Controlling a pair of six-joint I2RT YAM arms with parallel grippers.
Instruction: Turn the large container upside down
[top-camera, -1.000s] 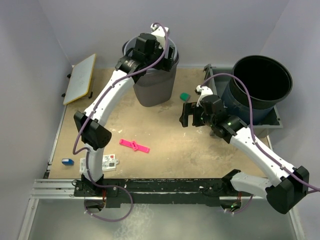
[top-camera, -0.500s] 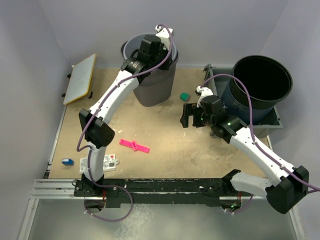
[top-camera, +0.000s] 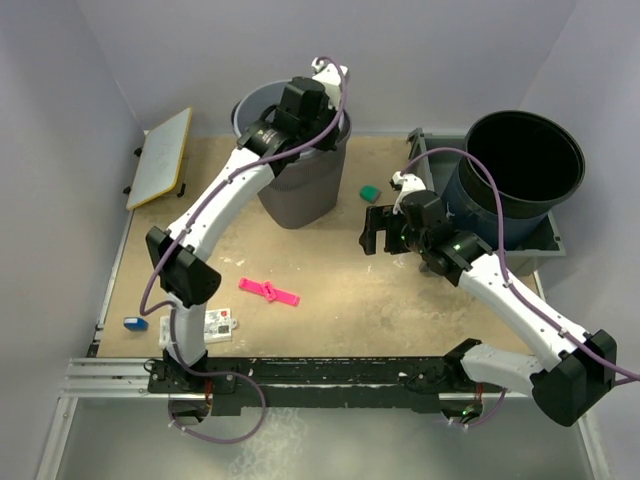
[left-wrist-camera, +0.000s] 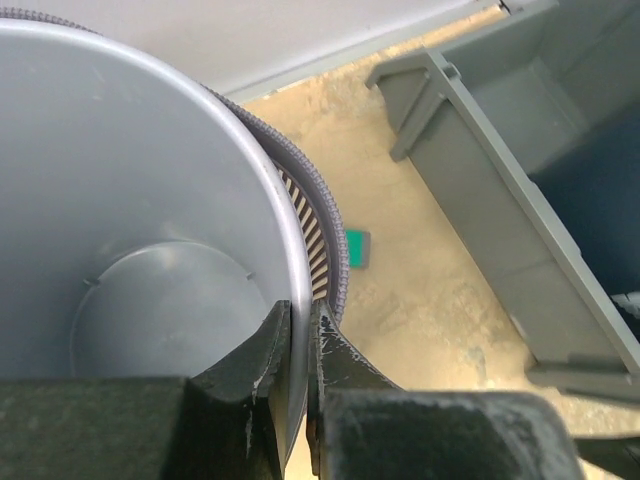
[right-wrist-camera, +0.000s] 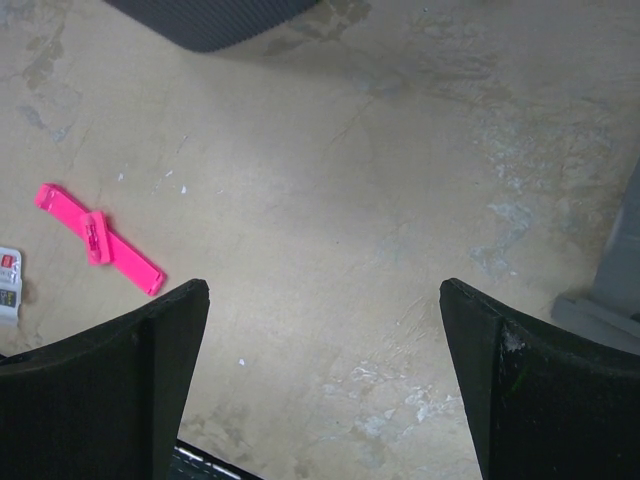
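Observation:
The large container (top-camera: 300, 185), a grey ribbed bin, stands upright at the back of the table. My left gripper (top-camera: 325, 122) is shut on its right rim, one finger inside and one outside. The left wrist view shows the thin wall of the container (left-wrist-camera: 130, 200) pinched in the left gripper (left-wrist-camera: 298, 320), with the smooth inside and round bottom on the left. My right gripper (top-camera: 375, 230) hovers open over bare table at mid-right. In its own view the right gripper (right-wrist-camera: 325, 300) holds nothing.
A black bucket (top-camera: 525, 160) sits in a grey tray (top-camera: 545, 245) at the right. A small green block (top-camera: 370, 191) lies between bin and tray. A pink piece (top-camera: 268, 291), a card (top-camera: 222, 319) and a blue item (top-camera: 135, 323) lie front left. A board (top-camera: 160, 157) leans far left.
My left gripper has closed on the container's rim. The container has shifted a little to the front and left. The right arm has not moved.

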